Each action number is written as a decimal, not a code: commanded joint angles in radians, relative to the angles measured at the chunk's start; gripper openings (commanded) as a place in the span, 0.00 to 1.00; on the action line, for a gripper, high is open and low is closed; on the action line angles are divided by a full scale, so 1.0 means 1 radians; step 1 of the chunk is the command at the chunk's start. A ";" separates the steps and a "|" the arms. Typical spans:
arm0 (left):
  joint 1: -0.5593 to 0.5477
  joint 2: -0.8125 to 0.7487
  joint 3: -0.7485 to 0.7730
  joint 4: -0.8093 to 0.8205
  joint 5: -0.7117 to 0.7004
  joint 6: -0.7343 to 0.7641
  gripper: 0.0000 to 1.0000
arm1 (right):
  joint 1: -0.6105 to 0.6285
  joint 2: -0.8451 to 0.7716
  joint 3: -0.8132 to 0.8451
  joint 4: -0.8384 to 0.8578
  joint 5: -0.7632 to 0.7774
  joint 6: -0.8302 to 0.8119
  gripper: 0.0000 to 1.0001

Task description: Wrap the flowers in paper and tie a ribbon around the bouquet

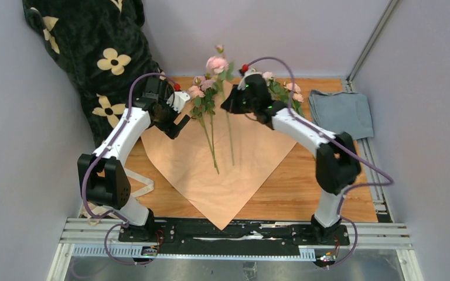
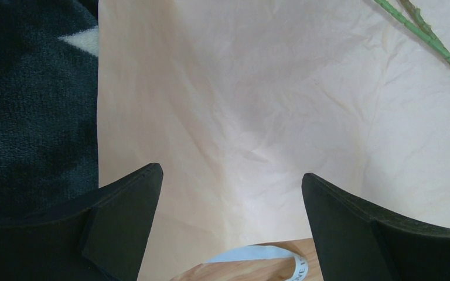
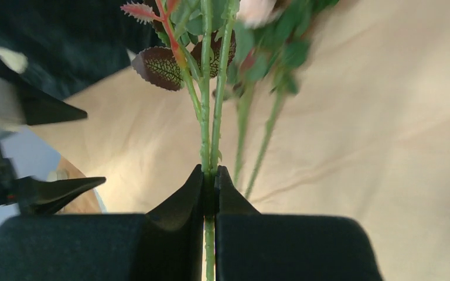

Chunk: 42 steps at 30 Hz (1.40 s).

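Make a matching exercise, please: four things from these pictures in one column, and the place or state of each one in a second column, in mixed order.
Things:
1. paper
2. cloth
3. left gripper
4. right gripper

Place or state:
A. shut on flowers
B. open, over the paper's left edge
C. folded, at the far right
D. spread out, peach face up

Pairs: 1-D, 2-C, 3-B, 4-A

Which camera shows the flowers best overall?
The top view: most of the flowers, blooms down to stem ends, show against the paper. The right wrist view shows stems and leaves pinched in the right claw and more flowers behind, blooms blurred; the left wrist view, just stem pieces.
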 commanded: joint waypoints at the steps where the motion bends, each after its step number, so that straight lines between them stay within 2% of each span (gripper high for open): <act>1: 0.015 -0.027 -0.029 0.047 -0.018 -0.022 1.00 | 0.082 0.204 0.116 0.061 -0.114 0.192 0.00; 6: 0.017 -0.020 -0.024 0.049 -0.002 -0.032 1.00 | 0.130 0.423 0.276 -0.040 -0.068 0.172 0.00; 10: 0.017 -0.011 -0.030 0.049 0.017 -0.030 1.00 | 0.130 0.513 0.315 -0.074 -0.035 0.167 0.00; 11: 0.017 -0.007 -0.030 0.049 0.017 -0.029 1.00 | 0.129 0.531 0.323 -0.074 -0.031 0.156 0.05; 14: 0.017 0.001 -0.028 0.047 0.019 -0.030 1.00 | 0.122 0.586 0.429 -0.176 -0.015 0.090 0.30; 16: 0.017 0.000 -0.031 0.047 0.019 -0.027 1.00 | 0.108 0.588 0.469 -0.251 0.004 0.053 0.38; 20: 0.017 -0.005 -0.033 0.047 0.023 -0.025 1.00 | 0.078 0.470 0.440 -0.298 0.034 -0.077 0.53; 24: 0.017 0.000 -0.030 0.047 0.026 -0.027 1.00 | 0.009 0.335 0.427 -0.446 0.051 -0.308 0.55; 27: 0.017 -0.001 -0.031 0.046 0.029 -0.027 1.00 | -0.075 0.227 0.340 -0.571 0.171 -0.416 0.52; 30: 0.017 -0.001 -0.032 0.045 0.034 -0.025 1.00 | -0.186 0.146 0.221 -0.670 0.343 -0.443 0.38; 33: 0.017 0.002 -0.027 0.041 0.037 -0.025 1.00 | -0.335 0.098 0.102 -0.718 0.331 -0.403 0.29; 35: 0.017 0.005 -0.026 0.040 0.040 -0.025 1.00 | -0.445 0.086 0.047 -0.712 0.251 -0.394 0.30; 37: 0.017 0.010 -0.027 0.038 0.041 -0.025 1.00 | -0.497 0.104 0.030 -0.696 0.138 -0.412 0.35; 39: 0.017 0.013 -0.024 0.035 0.039 -0.025 1.00 | -0.521 0.137 0.046 -0.683 0.079 -0.454 0.42; 42: 0.017 0.018 -0.020 0.029 0.035 -0.026 1.00 | -0.521 0.203 0.119 -0.675 0.075 -0.491 0.52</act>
